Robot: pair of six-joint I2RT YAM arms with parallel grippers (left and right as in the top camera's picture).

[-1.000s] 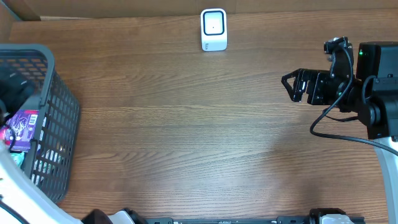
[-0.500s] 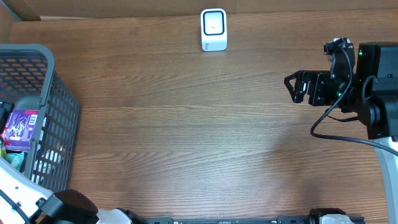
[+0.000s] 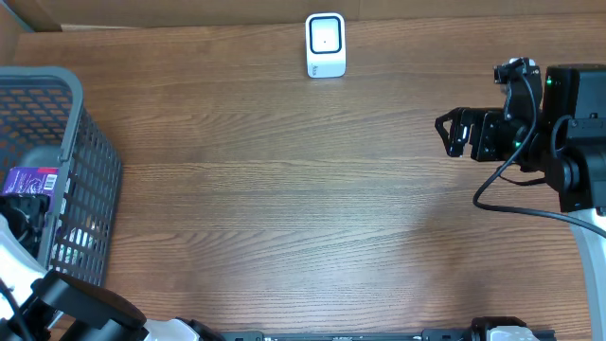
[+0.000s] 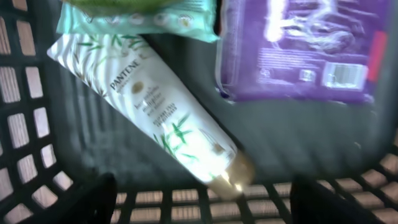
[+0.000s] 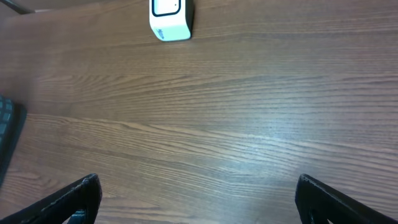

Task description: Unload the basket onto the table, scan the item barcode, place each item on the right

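Brown wood-grain covers the counter (image 3: 284,208), and a strip of cardboard-coloured wall runs along its far edge. A small white scanner (image 3: 326,44) stands upright near the middle of that far edge, well apart from everything else.

At the left edge sits a grey mesh basket (image 3: 95,170). The left arm (image 3: 85,308) comes up from the near left corner and leans in over its rim. Seen from the left wrist, the left hand (image 4: 202,193) hangs above the basket floor with its two dark fingers (image 4: 93,199) spread wide at the bottom corners of the picture, and nothing is clamped between them.

At least four goods lie in the basket below it. A white tube (image 4: 161,118) printed with green leaves lies on a slant, its gold cap pointing toward the hand. A purple packet (image 4: 298,50) lies flat just beside the tube, and a small white barcode (image 4: 344,74) shows on its upward face near one end. A pale green packet (image 4: 137,18) lies at the tube's other end and overlaps it. The picture is blurred, so the small print cannot be read.

The right hand (image 3: 443,133) hovers over bare wood at the right side, pointing toward the left. Its fingers (image 5: 81,193) are wide apart and hold nothing, and the scanner shows ahead of it in the right wrist view.
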